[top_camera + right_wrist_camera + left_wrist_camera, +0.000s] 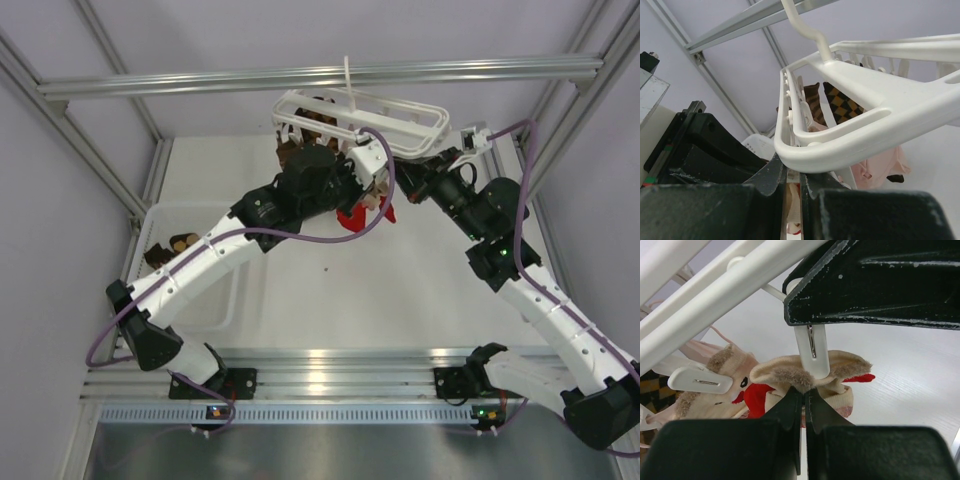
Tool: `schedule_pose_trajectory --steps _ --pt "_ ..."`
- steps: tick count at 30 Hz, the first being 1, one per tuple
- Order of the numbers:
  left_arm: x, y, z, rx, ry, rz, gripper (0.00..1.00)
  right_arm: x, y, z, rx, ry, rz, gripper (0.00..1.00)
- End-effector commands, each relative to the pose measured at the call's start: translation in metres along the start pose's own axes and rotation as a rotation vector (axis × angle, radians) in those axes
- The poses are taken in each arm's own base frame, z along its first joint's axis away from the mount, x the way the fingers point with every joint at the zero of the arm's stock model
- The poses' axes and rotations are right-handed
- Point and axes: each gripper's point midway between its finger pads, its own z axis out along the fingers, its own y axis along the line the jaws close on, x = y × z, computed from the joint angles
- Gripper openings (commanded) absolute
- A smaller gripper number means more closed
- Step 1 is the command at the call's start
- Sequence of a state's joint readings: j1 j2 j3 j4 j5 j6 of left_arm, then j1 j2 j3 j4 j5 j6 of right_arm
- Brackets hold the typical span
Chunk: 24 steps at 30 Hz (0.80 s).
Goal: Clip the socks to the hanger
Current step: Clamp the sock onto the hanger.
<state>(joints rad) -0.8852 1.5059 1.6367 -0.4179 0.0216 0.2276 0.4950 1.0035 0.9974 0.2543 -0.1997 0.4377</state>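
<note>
The white hanger (400,118) hangs by its hook from the rail; it also shows in the right wrist view (875,115). My left gripper (378,196) (804,390) is shut on the fuzzy brown cuff of a cream and red sock (790,374), holding it at the mouth of a white clip (812,347). My right gripper (408,172) (792,172) is shut on that clip's upper end, just under the frame; its black finger (880,285) shows above the clip. The sock's red part (358,216) hangs below both grippers.
More socks hang clipped: a cream one (720,385), a brown checked one (840,102) and a pale pink one (880,167). A white basket (190,300) at the left holds brown socks (170,246). The aluminium rail (200,84) crosses overhead.
</note>
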Motion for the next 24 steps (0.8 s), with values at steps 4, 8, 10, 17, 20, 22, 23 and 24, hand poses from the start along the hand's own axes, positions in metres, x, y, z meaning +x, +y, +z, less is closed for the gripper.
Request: schedule_pose_trajectory --steps 4,8,10,17,20,22,23,24 --pt "-0.041 0.0 -0.007 0.01 -0.126 -0.021 0.0 -0.009 0.004 0.0 -0.012 -0.003 -0.025 0.0" --pt "-0.047 0.0 -0.012 0.013 -0.15 -0.021 0.0 -0.009 0.001 0.0 0.001 -0.004 -0.042 0.0" --pt "-0.049 0.001 -0.013 0.011 -0.158 -0.022 0.0 -0.01 0.0 -0.002 0.007 -0.005 -0.049 0.0" --pt "-0.059 0.003 -0.014 0.006 -0.181 -0.034 0.0 -0.007 0.001 -0.003 0.001 0.004 -0.062 0.0" --pt "-0.066 0.004 -0.015 0.003 -0.196 -0.035 0.0 -0.008 0.001 -0.004 -0.002 0.004 -0.075 0.0" --pt "-0.068 0.004 -0.014 0.003 -0.201 -0.034 0.0 -0.006 0.001 -0.004 -0.004 0.01 -0.074 0.0" --pt "-0.075 0.006 -0.017 -0.001 -0.217 -0.04 0.0 -0.005 0.002 -0.005 -0.008 0.014 -0.075 0.0" --pt "-0.075 0.006 -0.017 -0.001 -0.217 -0.04 0.0 -0.006 0.002 -0.005 -0.008 0.013 -0.075 0.0"
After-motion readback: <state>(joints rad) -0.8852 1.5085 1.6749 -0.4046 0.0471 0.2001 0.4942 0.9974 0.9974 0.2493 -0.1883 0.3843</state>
